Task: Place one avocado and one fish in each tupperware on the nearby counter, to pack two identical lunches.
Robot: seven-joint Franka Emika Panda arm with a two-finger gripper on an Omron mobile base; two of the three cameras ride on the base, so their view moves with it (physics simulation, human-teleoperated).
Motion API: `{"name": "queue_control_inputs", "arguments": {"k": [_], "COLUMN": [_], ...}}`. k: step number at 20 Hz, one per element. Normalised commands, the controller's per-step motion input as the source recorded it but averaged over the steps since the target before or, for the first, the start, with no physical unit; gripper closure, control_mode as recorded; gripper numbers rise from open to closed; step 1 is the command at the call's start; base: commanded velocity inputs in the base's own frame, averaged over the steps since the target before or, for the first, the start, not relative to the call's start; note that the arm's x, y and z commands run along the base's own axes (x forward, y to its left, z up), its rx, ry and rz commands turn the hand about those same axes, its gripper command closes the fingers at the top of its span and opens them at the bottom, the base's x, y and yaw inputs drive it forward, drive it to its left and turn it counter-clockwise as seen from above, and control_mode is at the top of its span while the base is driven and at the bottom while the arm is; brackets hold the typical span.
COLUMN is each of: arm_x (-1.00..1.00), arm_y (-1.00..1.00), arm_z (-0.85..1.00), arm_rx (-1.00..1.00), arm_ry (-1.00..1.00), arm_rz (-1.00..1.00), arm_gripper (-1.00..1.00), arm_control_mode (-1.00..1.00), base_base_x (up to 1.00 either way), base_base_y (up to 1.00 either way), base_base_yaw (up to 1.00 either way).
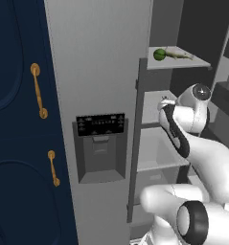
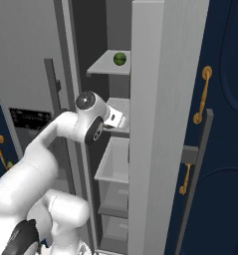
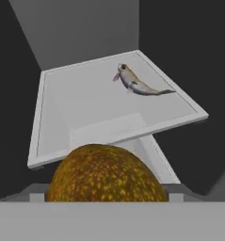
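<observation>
Fridge work is where the arm is busy: it reaches into the open refrigerator compartment, wrist at the level of the middle shelves. On the top shelf (image 1: 202, 62) sit an avocado (image 1: 159, 54) and, just beside it, a fish (image 1: 179, 55); from the right the same green fruit shows near the shelf's edge. Looking along the hand, a second fish (image 3: 135, 84) lies on a white shelf (image 3: 57, 117) ahead, toward its far right corner, and a rounded, mottled brown-gold object (image 3: 104, 174) bulges right in front of the pincer. What that object is I cannot say for sure, and since the finger tips are hidden behind it, I cannot tell whether the pincer is parted or closed on it.

As for progress, neither the tupperware nor the tabletop is anywhere before me, so I cannot judge what has been packed. At least one avocado and two fish are yet in the fridge, so I reckon a good part of the fetching and placing remains.
</observation>
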Motion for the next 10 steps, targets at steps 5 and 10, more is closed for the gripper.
{"name": "queue_control_inputs", "arguments": {"k": [5,10], "arm_x": [-1.00,-0.80], "arm_y": [0.23,0.17], "arm_z": [-0.08,-0.10], "arm_rx": [-0.04,-0.03], "arm_ry": [0.02,-0.03], "arm_rz": [0.07,0.10], "arm_gripper": [1.00,1.00], "arm_control_mode": [-1.00,1.00], "base_base_x": [0.00,-0.20], "base_base_y": [0.00,0.05], "base_base_yaw": [0.00,0.03]}}
